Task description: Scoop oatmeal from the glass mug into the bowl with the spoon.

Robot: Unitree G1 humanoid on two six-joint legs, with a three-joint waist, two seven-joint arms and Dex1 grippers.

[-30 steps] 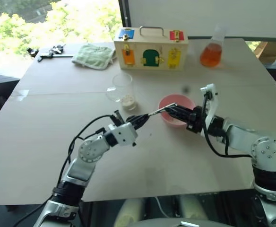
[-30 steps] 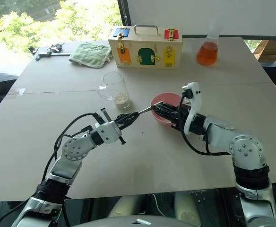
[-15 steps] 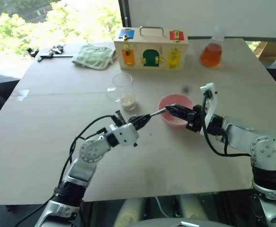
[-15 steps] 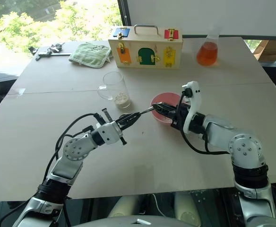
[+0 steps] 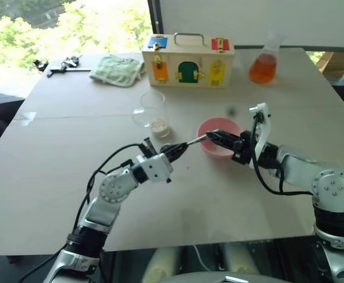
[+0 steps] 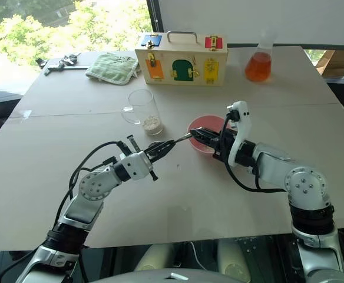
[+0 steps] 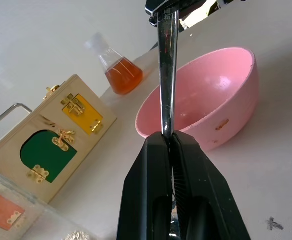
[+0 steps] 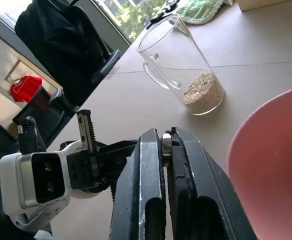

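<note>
While both end effectors clamp the spoon (image 5: pixel 196 140) at opposite ends, left end effector (image 5: pixel 181 147) and right end effector (image 5: pixel 212 136) closed tight, I see it held seemingly level beside the pink bowl (image 5: pixel 219 137), with the glass mug (image 5: pixel 153 114) of oatmeal (image 5: pixel 160 125) standing apart on the surface (image 5: pixel 219 194).

No legible txt, labels or nos. on anything here.

Pink bowl (image 5: pixel 219 137) on a pale beige table (image 5: pixel 72 177). Clear glass mug (image 5: pixel 152 113) holding cream-white oatmeal (image 5: pixel 160 125). Shiny silver spoon (image 7: pixel 167 65). Black grippers. Flask (image 5: pixel 263 65) of orange liquid. Light wooden box (image 5: pixel 188 60) with orange, green and yellow doors. Pale green cloth (image 5: pixel 117 69).
</note>
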